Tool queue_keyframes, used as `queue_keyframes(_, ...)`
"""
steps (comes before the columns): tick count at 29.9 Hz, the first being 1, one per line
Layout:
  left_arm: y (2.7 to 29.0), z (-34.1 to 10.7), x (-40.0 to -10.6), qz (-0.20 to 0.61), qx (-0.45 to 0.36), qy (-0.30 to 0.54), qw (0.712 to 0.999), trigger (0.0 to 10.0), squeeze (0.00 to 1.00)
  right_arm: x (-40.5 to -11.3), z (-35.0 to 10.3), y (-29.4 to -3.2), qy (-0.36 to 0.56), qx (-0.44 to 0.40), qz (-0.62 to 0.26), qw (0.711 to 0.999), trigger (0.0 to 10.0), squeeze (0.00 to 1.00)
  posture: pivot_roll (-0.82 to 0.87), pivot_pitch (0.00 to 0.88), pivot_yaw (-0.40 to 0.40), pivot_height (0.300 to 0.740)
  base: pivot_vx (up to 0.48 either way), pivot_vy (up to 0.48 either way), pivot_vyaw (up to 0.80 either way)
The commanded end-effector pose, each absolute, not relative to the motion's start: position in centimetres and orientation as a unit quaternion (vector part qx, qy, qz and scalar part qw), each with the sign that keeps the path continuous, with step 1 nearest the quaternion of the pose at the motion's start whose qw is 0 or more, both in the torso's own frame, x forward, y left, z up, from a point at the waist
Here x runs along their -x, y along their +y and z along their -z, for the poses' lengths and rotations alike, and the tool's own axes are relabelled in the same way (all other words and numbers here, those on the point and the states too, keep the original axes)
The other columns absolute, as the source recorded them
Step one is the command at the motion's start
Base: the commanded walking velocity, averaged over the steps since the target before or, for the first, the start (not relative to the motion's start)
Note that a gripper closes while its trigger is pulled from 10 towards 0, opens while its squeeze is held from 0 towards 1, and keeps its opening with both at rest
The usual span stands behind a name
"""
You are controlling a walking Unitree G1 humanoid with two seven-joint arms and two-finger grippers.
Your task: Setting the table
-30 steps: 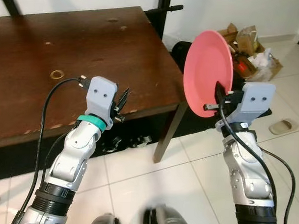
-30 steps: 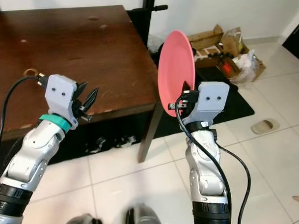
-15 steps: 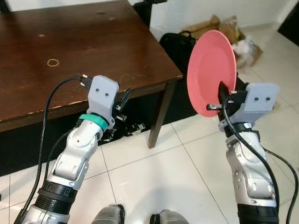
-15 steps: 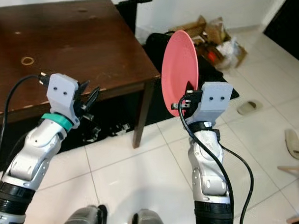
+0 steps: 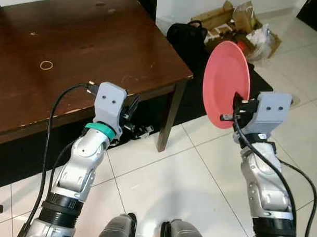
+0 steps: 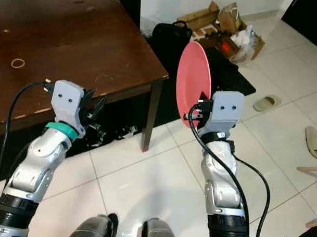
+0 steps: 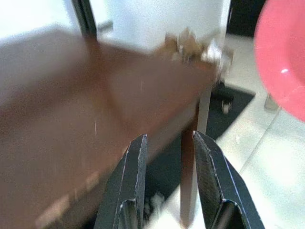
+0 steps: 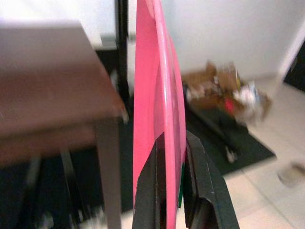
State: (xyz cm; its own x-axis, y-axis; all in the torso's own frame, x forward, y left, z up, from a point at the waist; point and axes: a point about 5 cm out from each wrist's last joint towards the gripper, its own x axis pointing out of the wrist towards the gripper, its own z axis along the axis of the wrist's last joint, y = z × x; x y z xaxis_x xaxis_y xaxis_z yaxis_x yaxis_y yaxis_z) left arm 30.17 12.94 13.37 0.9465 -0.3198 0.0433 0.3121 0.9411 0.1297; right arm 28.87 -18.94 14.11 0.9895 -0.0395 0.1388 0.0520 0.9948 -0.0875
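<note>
Head views: right gripper (image 5: pixel 237 106) pinches an upright pink plate (image 5: pixel 226 83) by its lower rim, off the wooden table's (image 5: pixel 72 53) corner over tiled floor (image 5: pixel 167 176); left gripper (image 7: pixel 167 157) spread, empty; right wrist: fingers (image 8: pixel 198 186) clamp plate rim.

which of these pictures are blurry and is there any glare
Both eye views are fairly sharp, with soft glare on the floor tiles. The left wrist view is smeared: the table is blurred. The right wrist view blurs the background; the plate edge is clearer.
</note>
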Motion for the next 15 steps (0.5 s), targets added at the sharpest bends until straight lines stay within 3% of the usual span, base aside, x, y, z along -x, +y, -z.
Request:
queue_keyframes(1,13.4,-12.0,-29.9,0.155,-0.059,-0.005,0.986,10.0,0.00,-28.5,-12.9,-19.1,-0.050,0.050,0.027,0.997,10.0,0.00,-0.03,0.014,0.024,0.740,0.000,0.000,0.00)
queue_keyframes(15,17.0,-2.8,-26.7,0.116,-0.041,0.184,0.975,10.0,0.00,-24.5,-0.8,-17.7,0.174,0.015,0.032,0.984,10.0,0.00,-0.02,0.002,0.030,0.740,0.000,0.000,0.00)
